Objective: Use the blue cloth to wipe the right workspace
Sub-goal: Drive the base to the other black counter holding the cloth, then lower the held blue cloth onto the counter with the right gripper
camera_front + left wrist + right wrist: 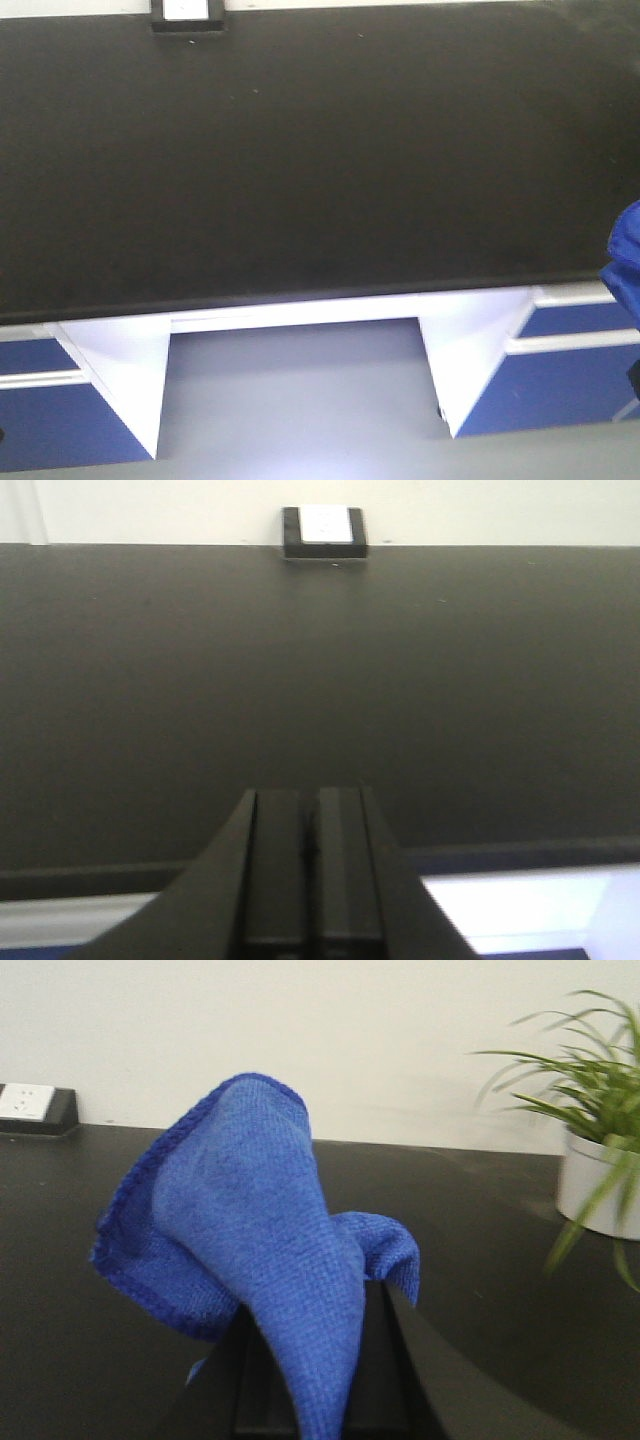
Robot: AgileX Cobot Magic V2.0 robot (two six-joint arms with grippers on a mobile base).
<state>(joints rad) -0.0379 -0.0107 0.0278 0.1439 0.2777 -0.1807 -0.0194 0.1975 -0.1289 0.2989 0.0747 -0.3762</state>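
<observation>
The blue cloth is pinched between the fingers of my right gripper and stands up in a crumpled fold above the black worktop. In the front view only a piece of the cloth shows at the right edge, at the worktop's front edge; a dark bit of the right gripper shows just below it. My left gripper is shut and empty, its two fingers pressed together, held over the front edge of the worktop. It does not show in the front view.
A black-framed white wall socket sits at the back of the worktop; it also shows in the left wrist view and in the right wrist view. A potted green plant in a white pot stands at the back right. Blue cabinet drawers lie below the worktop.
</observation>
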